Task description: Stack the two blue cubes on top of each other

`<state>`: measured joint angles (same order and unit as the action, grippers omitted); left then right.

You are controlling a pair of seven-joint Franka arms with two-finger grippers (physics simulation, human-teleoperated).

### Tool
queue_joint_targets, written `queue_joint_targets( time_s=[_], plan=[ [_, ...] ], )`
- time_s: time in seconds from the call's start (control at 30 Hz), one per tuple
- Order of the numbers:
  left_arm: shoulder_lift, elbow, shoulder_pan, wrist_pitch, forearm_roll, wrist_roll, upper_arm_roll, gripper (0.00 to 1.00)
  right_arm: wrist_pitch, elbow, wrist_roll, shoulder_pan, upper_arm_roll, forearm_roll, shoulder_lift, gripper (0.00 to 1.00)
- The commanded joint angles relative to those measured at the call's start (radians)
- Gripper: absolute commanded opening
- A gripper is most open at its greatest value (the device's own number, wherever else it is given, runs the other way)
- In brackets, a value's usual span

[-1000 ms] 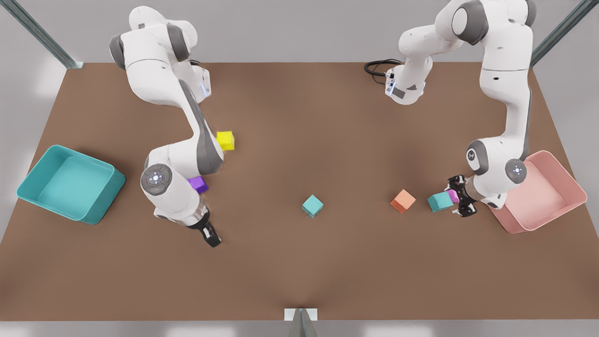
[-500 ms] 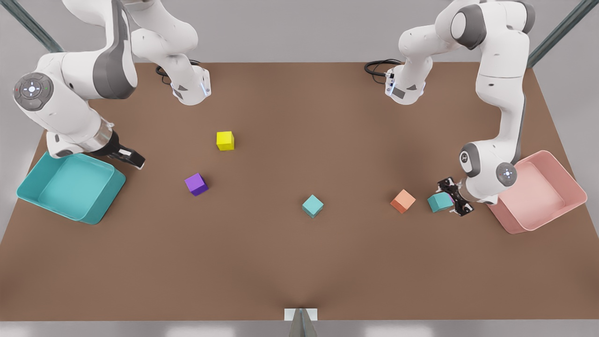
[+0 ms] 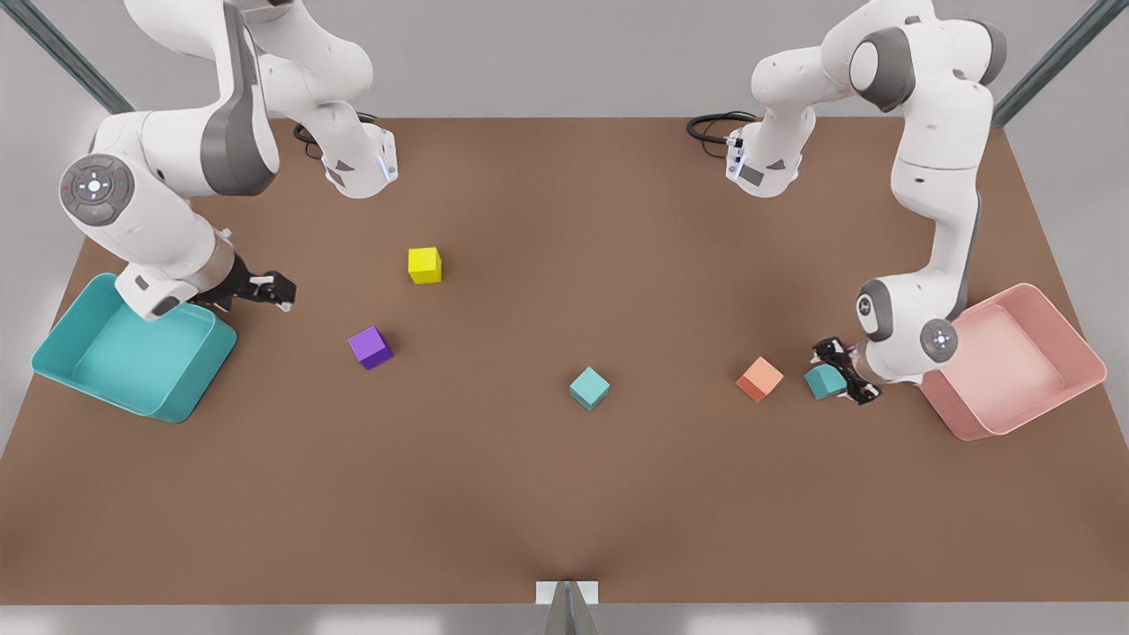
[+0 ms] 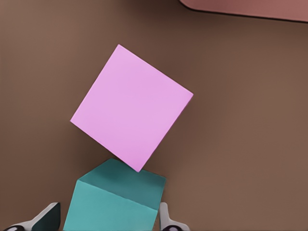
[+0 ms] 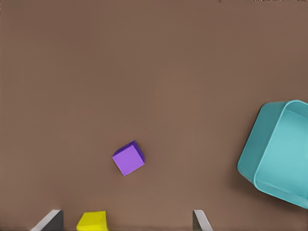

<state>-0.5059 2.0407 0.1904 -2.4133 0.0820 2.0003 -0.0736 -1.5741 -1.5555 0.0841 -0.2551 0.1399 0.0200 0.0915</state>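
Note:
One blue cube (image 3: 589, 388) rests alone near the table's middle. The other blue cube (image 3: 823, 381) lies at the front view's right, between an orange cube and a pink bin. My left gripper (image 3: 838, 370) is down over it and shut on it. In the left wrist view this blue cube (image 4: 115, 202) sits between the fingertips (image 4: 166, 220) of the left gripper (image 4: 110, 217), with a pink cube (image 4: 132, 106) touching its far edge. My right gripper (image 3: 273, 291) hangs open at the front view's left, beside the teal bin, and the right wrist view shows this gripper (image 5: 126, 221) holding nothing.
The orange cube (image 3: 759, 378) lies just left of the gripped cube. The pink bin (image 3: 1058, 309) stands behind the left arm, and the teal bin (image 3: 53, 335) is at the far left. A purple cube (image 3: 370, 347) and a yellow cube (image 3: 424, 265) lie left of centre.
The right arm swung away from the purple cube to the teal bin, then shifted slightly toward the table's middle. The left gripper settled lower around its blue cube, covering the pink cube in the front view.

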Motion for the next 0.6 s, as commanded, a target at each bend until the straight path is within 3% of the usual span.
queue_joint_targets(
  time_s=[0.0, 0.1, 0.2, 0.3, 0.4, 0.5, 0.57],
  plan=[
    [-0.008, -0.001, 0.000, -0.006, 0.002, 0.028, 0.000, 1.00, 0.003, 0.000, -0.250, -0.003, 0.001, 0.000, -0.001, 1.00],
    [-0.017, -0.001, -0.002, -0.006, 0.001, 0.028, 0.000, 0.98, 0.003, 0.002, -0.250, -0.003, 0.001, 0.006, 0.001, 1.00],
    [-0.017, -0.002, -0.003, -0.006, 0.002, 0.028, -0.002, 0.54, 0.002, 0.005, -0.250, -0.003, 0.001, 0.008, 0.004, 1.00],
    [-0.011, -0.007, -0.008, -0.006, 0.004, 0.017, -0.002, 0.54, 0.002, 0.003, -0.250, -0.001, 0.001, 0.006, 0.005, 1.00],
    [0.090, -0.031, -0.008, 0.043, 0.001, -0.048, 0.000, 0.54, 0.002, 0.005, -0.250, -0.001, 0.003, 0.006, 0.005, 1.00],
    [0.115, -0.270, -0.076, 0.327, -0.004, -0.078, -0.003, 0.54, 0.000, 0.005, -0.250, 0.000, 0.003, 0.006, 0.005, 1.00],
    [0.031, -0.520, -0.287, 0.540, -0.001, -0.081, -0.009, 0.54, 0.000, 0.008, -0.250, 0.000, 0.003, 0.006, 0.008, 1.00]
  ],
)
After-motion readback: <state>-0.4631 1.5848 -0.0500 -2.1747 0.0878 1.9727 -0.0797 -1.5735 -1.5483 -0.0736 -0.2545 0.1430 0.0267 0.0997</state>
